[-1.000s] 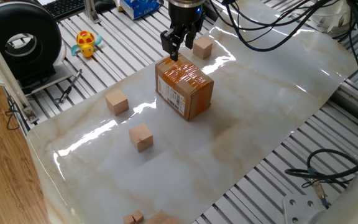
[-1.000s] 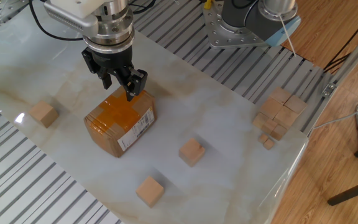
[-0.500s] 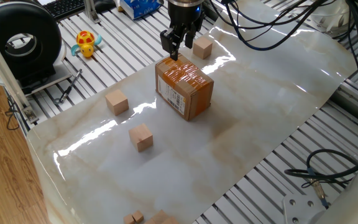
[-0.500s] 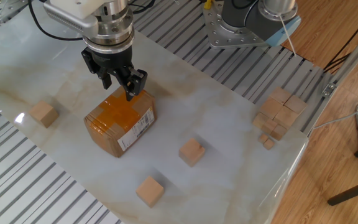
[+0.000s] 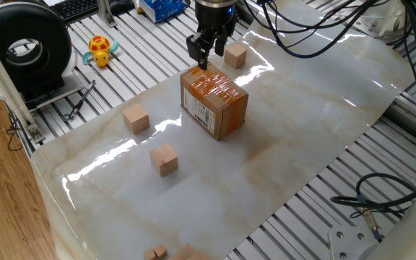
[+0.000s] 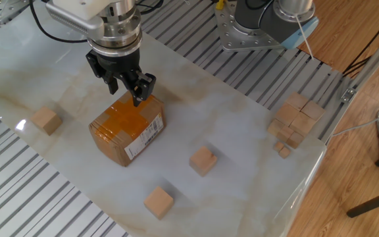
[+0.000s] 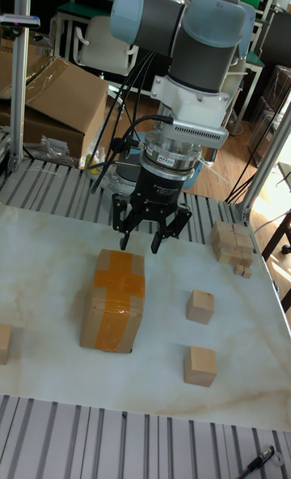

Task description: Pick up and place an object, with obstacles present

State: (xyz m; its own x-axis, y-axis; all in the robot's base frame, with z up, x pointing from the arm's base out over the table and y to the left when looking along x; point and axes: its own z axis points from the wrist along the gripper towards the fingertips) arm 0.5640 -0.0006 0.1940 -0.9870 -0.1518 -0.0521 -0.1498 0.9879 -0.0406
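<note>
Three alike small tan wooden cubes lie on the marble sheet, and I cannot tell which is the object: one [image 5: 235,54] [image 6: 46,120] [image 7: 4,342] beyond the box, two [image 5: 136,118] [image 5: 164,159] on its other side [image 6: 202,160] [image 6: 158,201] [image 7: 200,305] [image 7: 200,365]. The obstacle, a taped cardboard box [image 5: 215,101] [image 6: 127,128] [image 7: 113,301], stands mid-sheet. My gripper [image 5: 208,56] [image 6: 127,92] [image 7: 141,245] hovers open and empty just above the box's edge.
A pile of wooden cubes [image 6: 295,122] [image 7: 234,246] sits at the sheet's corner. A black reel [image 5: 31,47] and a yellow toy turtle [image 5: 101,50] lie off the sheet. The arm's base [image 6: 262,23] and cables [image 5: 381,198] border the table.
</note>
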